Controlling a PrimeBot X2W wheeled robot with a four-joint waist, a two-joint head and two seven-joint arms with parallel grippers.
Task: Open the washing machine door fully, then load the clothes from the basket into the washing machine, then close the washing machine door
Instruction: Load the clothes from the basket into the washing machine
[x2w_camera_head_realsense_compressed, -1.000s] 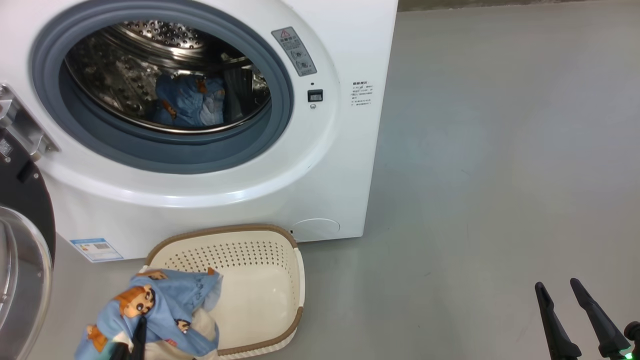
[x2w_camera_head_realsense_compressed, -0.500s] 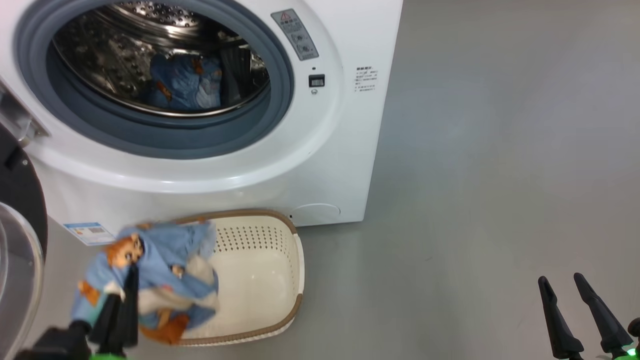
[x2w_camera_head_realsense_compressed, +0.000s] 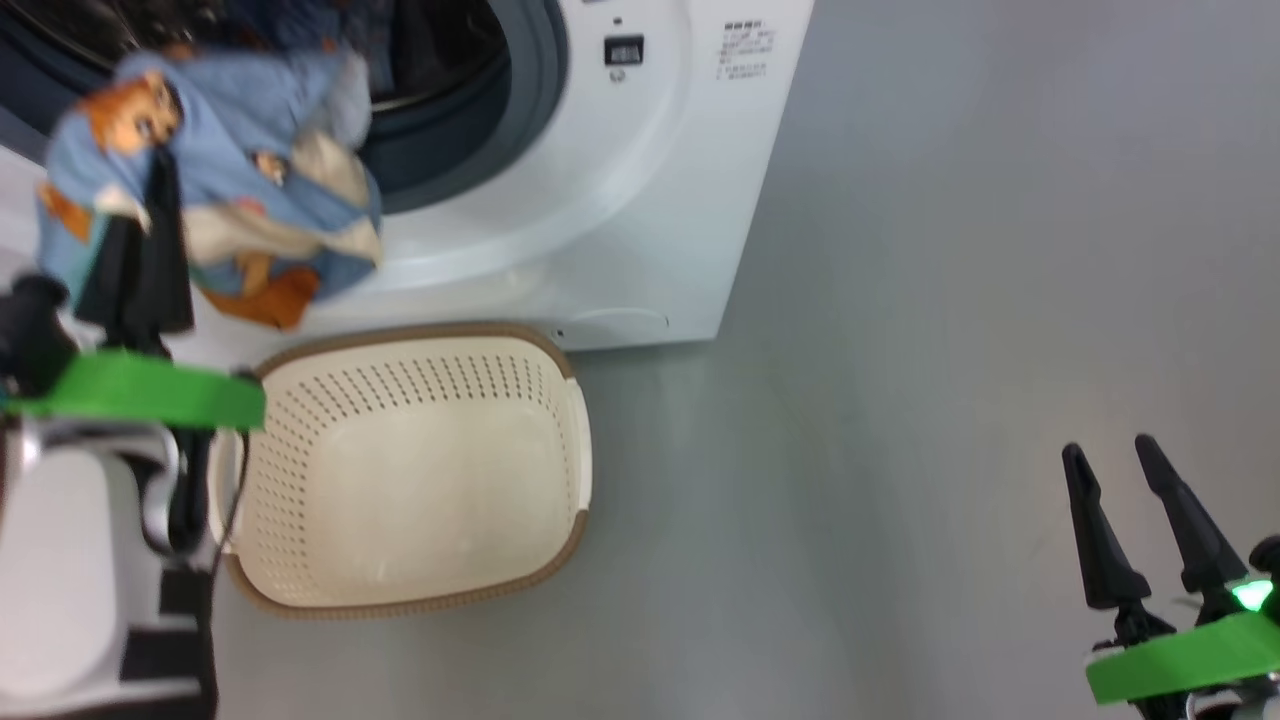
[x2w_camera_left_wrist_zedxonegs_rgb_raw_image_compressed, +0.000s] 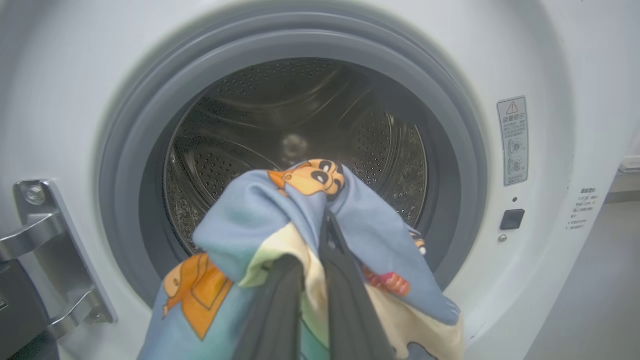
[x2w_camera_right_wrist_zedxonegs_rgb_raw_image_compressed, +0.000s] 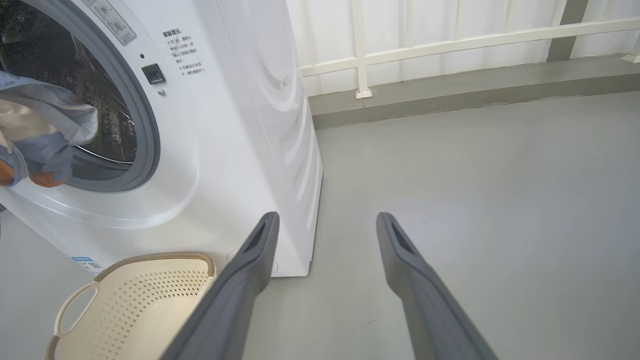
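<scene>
My left gripper (x2w_camera_head_realsense_compressed: 150, 185) is shut on a bundle of the clothes (x2w_camera_head_realsense_compressed: 240, 170), light blue with orange cartoon animals. It holds them in the air in front of the washing machine (x2w_camera_head_realsense_compressed: 620, 200), level with the drum mouth. In the left wrist view the clothes (x2w_camera_left_wrist_zedxonegs_rgb_raw_image_compressed: 250, 220) drape over my left gripper (x2w_camera_left_wrist_zedxonegs_rgb_raw_image_compressed: 310, 240) just before the grey seal (x2w_camera_left_wrist_zedxonegs_rgb_raw_image_compressed: 450, 125) and steel drum (x2w_camera_left_wrist_zedxonegs_rgb_raw_image_compressed: 300, 125). The door's hinge bracket (x2w_camera_left_wrist_zedxonegs_rgb_raw_image_compressed: 50, 240) sits at the left. The cream basket (x2w_camera_head_realsense_compressed: 420, 335) stands on the floor below with nothing in it. My right gripper (x2w_camera_head_realsense_compressed: 1107, 448) hangs open over the floor, holding nothing.
Grey floor (x2w_camera_head_realsense_compressed: 950, 300) stretches to the right of the washing machine (x2w_camera_right_wrist_zedxonegs_rgb_raw_image_compressed: 240, 125). A white railing and wall (x2w_camera_right_wrist_zedxonegs_rgb_raw_image_compressed: 450, 45) run along the back. In the right wrist view the basket (x2w_camera_right_wrist_zedxonegs_rgb_raw_image_compressed: 135, 260) is lower left of my right gripper (x2w_camera_right_wrist_zedxonegs_rgb_raw_image_compressed: 327, 217), and the clothes (x2w_camera_right_wrist_zedxonegs_rgb_raw_image_compressed: 45, 130) hang at the drum mouth.
My left gripper has lifted the clothes out of the basket and up to the drum opening. The head camera has tilted down. The right gripper has stayed open in place.
</scene>
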